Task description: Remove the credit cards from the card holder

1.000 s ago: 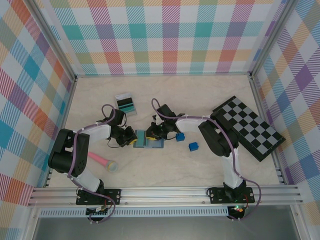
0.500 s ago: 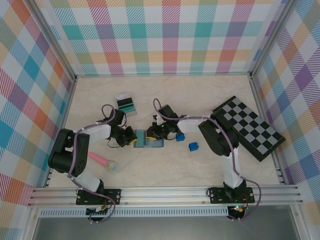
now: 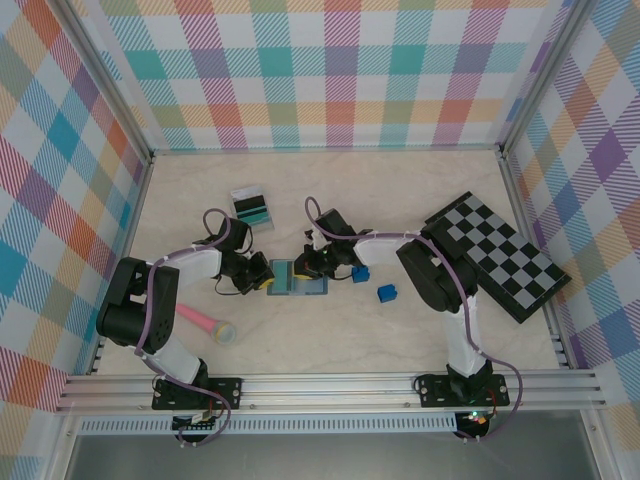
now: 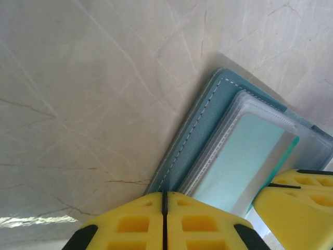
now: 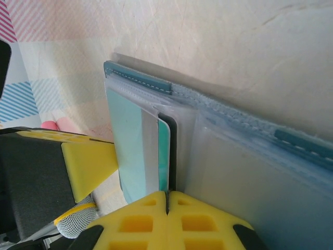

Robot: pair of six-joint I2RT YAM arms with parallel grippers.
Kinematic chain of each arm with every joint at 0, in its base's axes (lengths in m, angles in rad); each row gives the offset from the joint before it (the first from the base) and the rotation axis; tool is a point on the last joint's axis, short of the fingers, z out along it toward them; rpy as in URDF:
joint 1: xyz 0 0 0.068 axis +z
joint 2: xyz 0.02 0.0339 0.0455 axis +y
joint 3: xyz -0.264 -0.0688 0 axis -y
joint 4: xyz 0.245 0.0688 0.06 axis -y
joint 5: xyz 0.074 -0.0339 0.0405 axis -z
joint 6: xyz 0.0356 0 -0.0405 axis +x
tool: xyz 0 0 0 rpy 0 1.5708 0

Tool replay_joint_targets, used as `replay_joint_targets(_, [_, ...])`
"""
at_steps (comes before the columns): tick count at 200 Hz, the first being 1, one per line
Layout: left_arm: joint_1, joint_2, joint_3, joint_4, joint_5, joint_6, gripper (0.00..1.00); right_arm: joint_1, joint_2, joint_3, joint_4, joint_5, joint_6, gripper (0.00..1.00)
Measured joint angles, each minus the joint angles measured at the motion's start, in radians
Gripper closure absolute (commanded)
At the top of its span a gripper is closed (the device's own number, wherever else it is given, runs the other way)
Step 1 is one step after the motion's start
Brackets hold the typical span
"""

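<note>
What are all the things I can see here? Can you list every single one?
card holder: one, slate-blue, lying open mid-table between the grippers
card: one clearly seen, teal-green, inside the card holder's clear sleeve
cubes: two, bright blue, just right of the card holder
checkerboard: one, black and grey, right side
striped stack: one, black, teal and white, behind the left arm; too small to identify
pink toy: one, pink, front left
table: one, pale marbled
left gripper: one, yellow fingers, shut at the card holder's left edge
right gripper: one, yellow fingers, shut at the card holder
</note>
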Motion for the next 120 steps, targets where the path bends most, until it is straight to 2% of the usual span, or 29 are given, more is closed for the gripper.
replay_joint_targets(21, [0.0,0.0,0.0,-0.001,-0.006,-0.002,0.8,0.002,-0.004,0.002,-0.016,0.013,-0.02,0.99])
replay_joint_targets(39, [-0.002,0.0,0.005,-0.001,-0.006,0.0,0.77,0.001,-0.02,0.004,-0.053,0.029,-0.037,0.99])
replay_joint_targets(120, [-0.008,-0.026,0.014,-0.043,-0.016,0.008,0.76,-0.005,-0.048,0.004,-0.188,0.045,-0.074,0.99])
